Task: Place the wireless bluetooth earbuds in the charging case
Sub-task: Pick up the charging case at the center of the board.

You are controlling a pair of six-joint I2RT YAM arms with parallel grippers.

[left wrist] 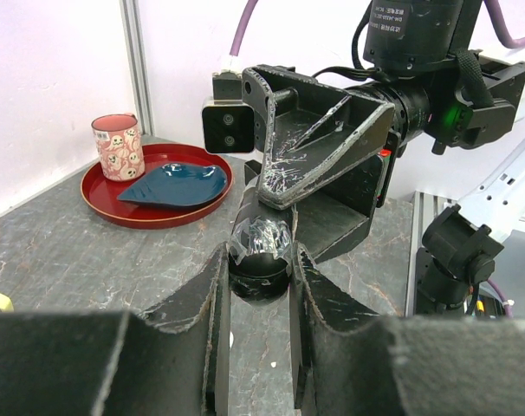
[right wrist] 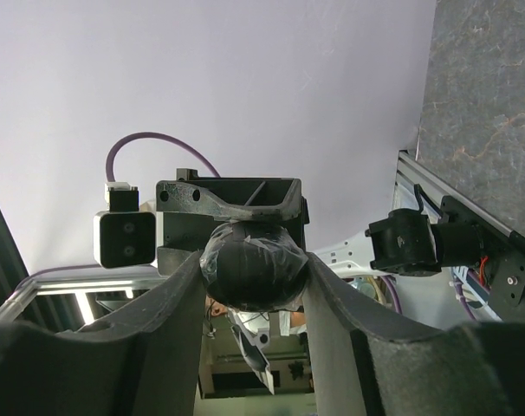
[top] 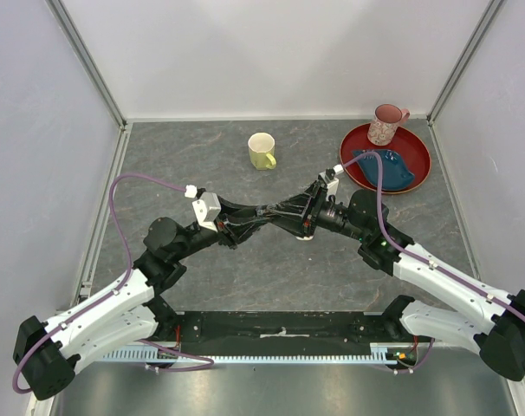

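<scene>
Two robot arms, the left arm (top: 115,303) and the right arm (top: 436,277), reach in from the near edge of the grey marbled desk (top: 184,156) and meet nose to nose near its middle. There are two tools and one glossy, wrinkled, rounded black case (left wrist: 261,243) between them.

The left tool (left wrist: 260,260) is drawn narrow, its two dark fingers pinching the lower part of the black case from either side. The right tool (right wrist: 252,260) comes at the same case from the opposite direction. In its own wrist view the case sits between its two fingers, and both inner faces lie against the case's sides, so it is gripping too, at a wider setting than the left. The black case is thus held by both tools at once, above the desk.

No earbud can be made out on its own in any view. One small white patch (top: 304,236) shows on the desk just beneath the meeting tools, too small to identify.

Further back stand one pale yellow mug (top: 262,151), alone and well apart from the tools, and one round red tray (top: 411,146) at the far right. The tray carries two things: one pink patterned cup (top: 385,124), upright at its far rim, and one dark blue shallow dish (top: 397,172) nearer the arms.
</scene>
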